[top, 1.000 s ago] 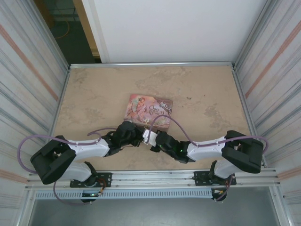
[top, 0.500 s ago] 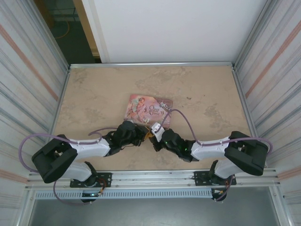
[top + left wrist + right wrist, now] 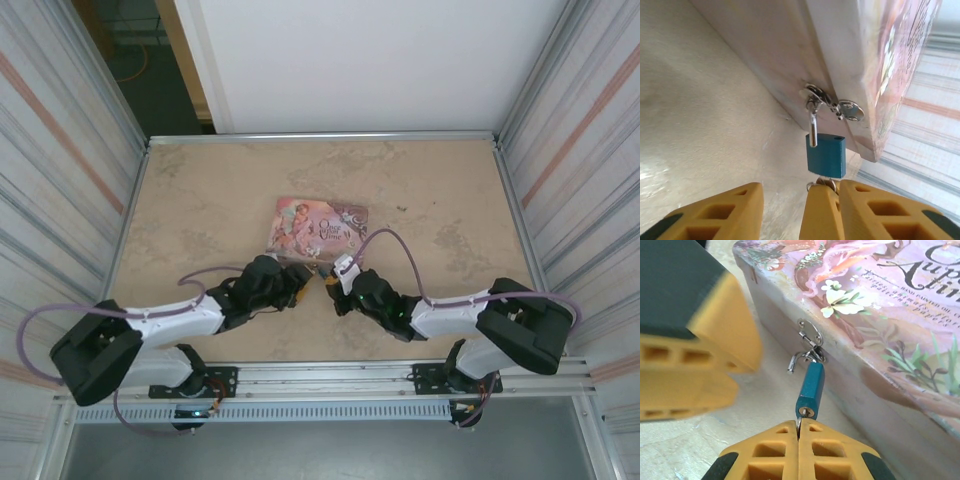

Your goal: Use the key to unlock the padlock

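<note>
Two yellow fingers of the right gripper [image 3: 799,432] are pressed tight together on the key [image 3: 798,422], just in front of the pink tin's near side. A thin bit of key shows, poking into the bottom of the padlock [image 3: 810,390].

The padlock hangs from the little clasp [image 3: 809,335] on that side of the tin [image 3: 900,315]. Its long way runs straight from the clasp back to the right jaws. So I think the next move is letting go of the key. It might be a pull instead, because one hole on top of the blue body looks empty.

The left gripper [image 3: 800,200] sits just beside the padlock, jaws apart, holding nothing.

Under the tin is a sandy-looking table [image 3: 200,200], with striped walls [image 3: 60,150] around it.
</note>
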{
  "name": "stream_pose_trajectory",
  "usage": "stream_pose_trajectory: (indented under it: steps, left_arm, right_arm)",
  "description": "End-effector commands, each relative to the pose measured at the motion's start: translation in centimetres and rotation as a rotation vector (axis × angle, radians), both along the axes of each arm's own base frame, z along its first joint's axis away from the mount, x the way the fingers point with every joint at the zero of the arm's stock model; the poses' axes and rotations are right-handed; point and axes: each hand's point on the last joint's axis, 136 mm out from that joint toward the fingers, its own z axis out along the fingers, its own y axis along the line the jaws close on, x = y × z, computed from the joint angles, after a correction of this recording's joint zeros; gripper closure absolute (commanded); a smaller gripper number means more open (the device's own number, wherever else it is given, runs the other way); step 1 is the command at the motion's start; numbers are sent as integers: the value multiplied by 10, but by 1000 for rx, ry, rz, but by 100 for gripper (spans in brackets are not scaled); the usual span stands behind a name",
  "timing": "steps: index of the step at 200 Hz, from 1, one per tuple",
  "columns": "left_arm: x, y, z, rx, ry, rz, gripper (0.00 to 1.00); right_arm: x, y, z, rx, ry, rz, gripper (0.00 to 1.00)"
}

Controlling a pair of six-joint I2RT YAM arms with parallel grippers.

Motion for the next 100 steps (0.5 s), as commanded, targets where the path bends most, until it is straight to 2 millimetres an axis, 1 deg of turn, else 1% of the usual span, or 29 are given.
stream_pose_trajectory:
  steps: [1,35,60,81,100]
  left_arm:
    - [2,23,7,119,-47,5,52]
    - [4,52,35,254,-151,25,49]
    - [5,69,57,326,-235,39,49]
    - [7,76,75,354,-316,35,46]
    - [7,80,87,363,-377,33,45]
  right_arm:
    - [0,-15,-7,25,90,-40,100]
    - [-1,-28,-5,119,215,-61,100]
    - [-2,-38,-1,178,298,-84,100]
    - [-2,-48,-1,228,372,-126,100]
    - [-1,-58,0,276,440,-165,100]
